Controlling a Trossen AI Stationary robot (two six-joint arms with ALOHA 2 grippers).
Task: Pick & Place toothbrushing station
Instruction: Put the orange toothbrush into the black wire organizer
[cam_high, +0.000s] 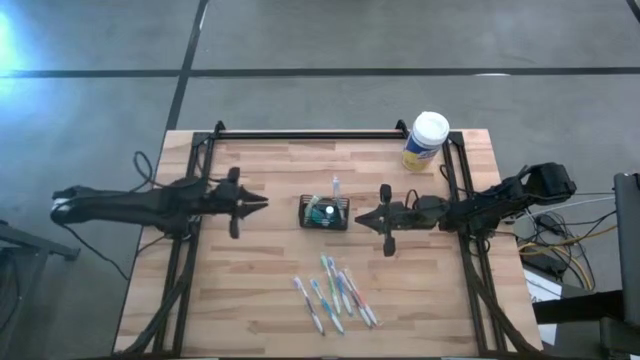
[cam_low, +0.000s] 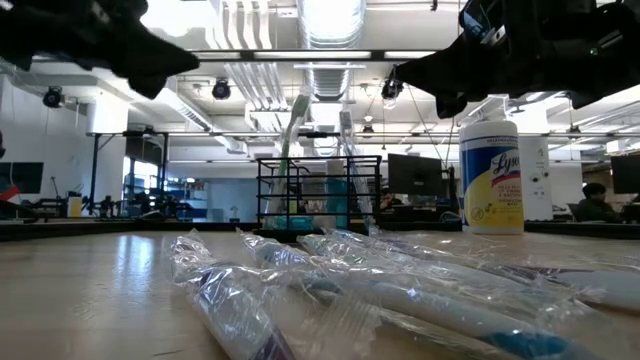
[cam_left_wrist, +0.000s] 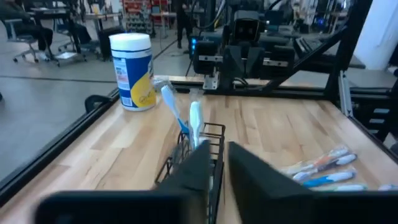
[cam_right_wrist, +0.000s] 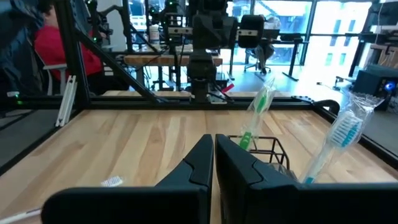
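1. The holder (cam_high: 325, 213) sits mid-frame in the high view, on the bench (cam_high: 250, 290), between the two arms.
2. Two brushes (cam_left_wrist: 180, 115) stand in it, wrapped heads up.
3. The left end effector (cam_high: 262, 203) hovers just left of the holder, not touching it. Its fingers (cam_left_wrist: 252, 168) stand a narrow slit apart and hold nothing.
4. The right end effector (cam_high: 360, 216) hovers just right of the holder, with fingers (cam_right_wrist: 239, 165) pressed together and empty.
5. A row of wrapped brushes (cam_high: 335, 292) lies below the holder, toward the frame's bottom centre.
6. A canister (cam_high: 426, 142) with a white lid and yellow label stands at the bench's upper right.
7. A person in red (cam_right_wrist: 59, 50) sits beyond the bench, upper left of the right wrist view.
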